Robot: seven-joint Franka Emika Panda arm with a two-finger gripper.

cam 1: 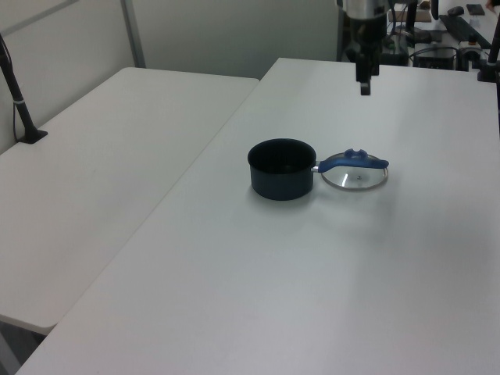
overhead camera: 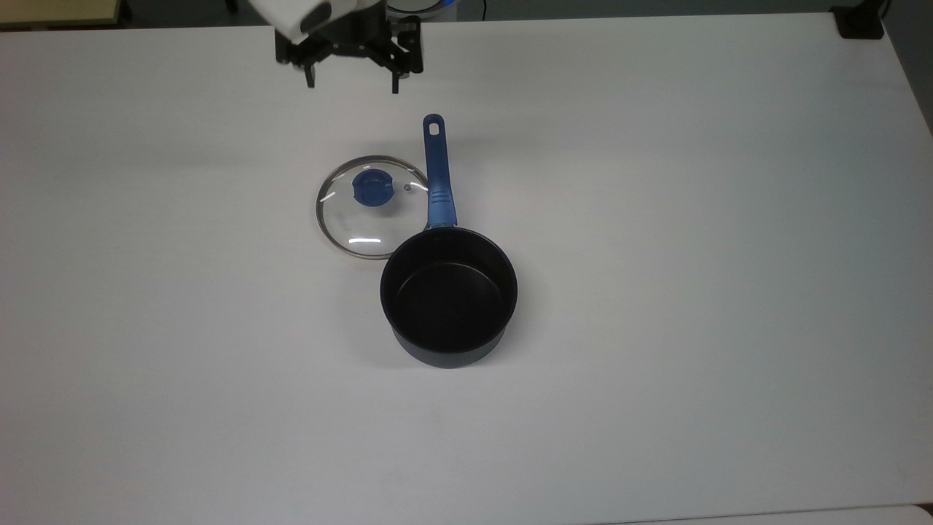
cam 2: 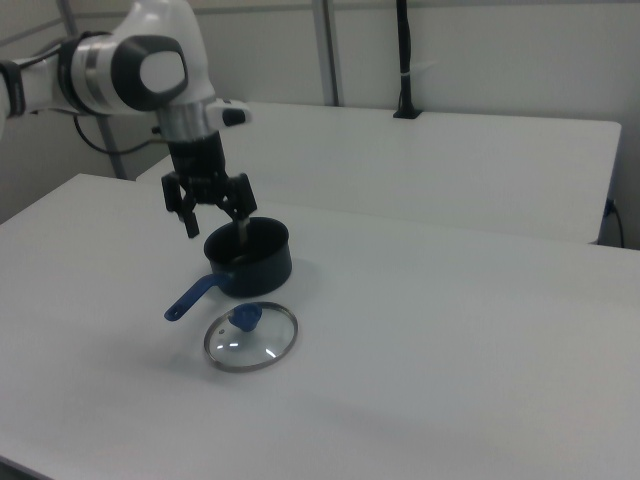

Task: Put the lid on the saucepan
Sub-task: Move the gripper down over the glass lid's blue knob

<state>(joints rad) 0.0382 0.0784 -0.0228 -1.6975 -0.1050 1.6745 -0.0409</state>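
The saucepan (overhead camera: 448, 292) stands upright on the white table, black inside, its blue handle (overhead camera: 437, 171) pointing toward the top view's upper edge. The glass lid (overhead camera: 372, 219) with a blue knob (overhead camera: 372, 187) lies flat beside the handle, its rim touching or tucked under the pan. My gripper (overhead camera: 353, 82) hangs open and empty above the table beyond the handle's end, clear of both. In the left view the gripper (cam 1: 364, 82) is above and behind the lid (cam 1: 355, 177) and saucepan (cam 1: 281, 168). The right view shows the gripper (cam 2: 217, 228) in front of the saucepan (cam 2: 250, 255), with the lid (cam 2: 251, 337) nearer.
A second white table (cam 1: 94, 172) adjoins at the left view's left, with a black clamped pole (cam 1: 19, 101). In the right view that table (cam 2: 430, 150) and pole (cam 2: 403, 60) are behind. A black object (overhead camera: 860, 22) sits at the top view's upper right corner.
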